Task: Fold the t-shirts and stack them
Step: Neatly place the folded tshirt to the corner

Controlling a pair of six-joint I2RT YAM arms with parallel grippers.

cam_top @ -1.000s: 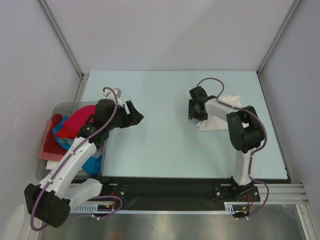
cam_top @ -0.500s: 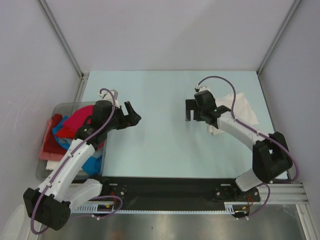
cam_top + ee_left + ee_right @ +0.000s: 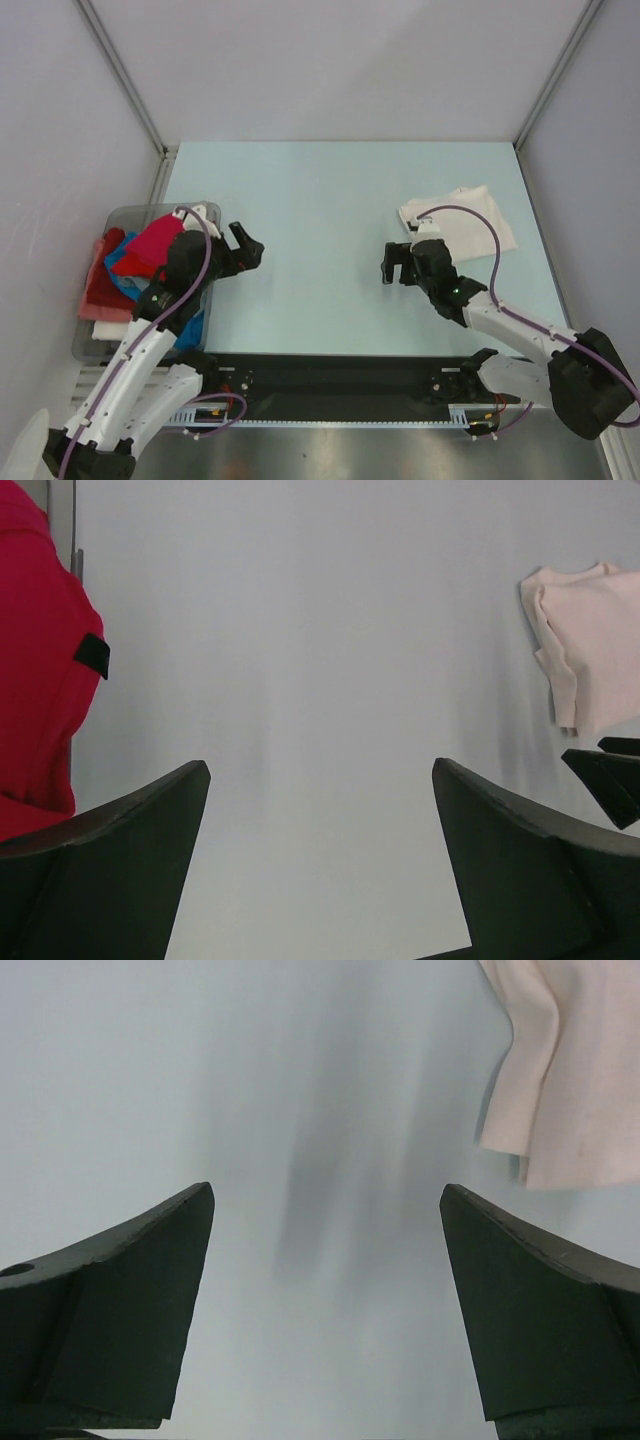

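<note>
A folded white t-shirt [image 3: 462,221] lies at the right of the table; it also shows in the left wrist view [image 3: 590,645] and the right wrist view [image 3: 575,1060]. A heap of t-shirts fills the bin at the left: magenta-red [image 3: 155,243] on top, blue [image 3: 125,258] under it, dark red [image 3: 100,285] at the outer edge. The magenta-red one shows in the left wrist view [image 3: 35,680]. My left gripper [image 3: 248,250] is open and empty, just right of the bin. My right gripper [image 3: 395,265] is open and empty, in front of the white shirt.
The clear grey plastic bin [image 3: 190,212] stands at the table's left edge. The pale blue table top [image 3: 320,200] lies between the two grippers. Grey walls and metal rails close in the back and sides.
Both arms have drawn back toward their bases. The right gripper has left the white shirt, which now lies uncovered. The left gripper has moved nearer the bin.
</note>
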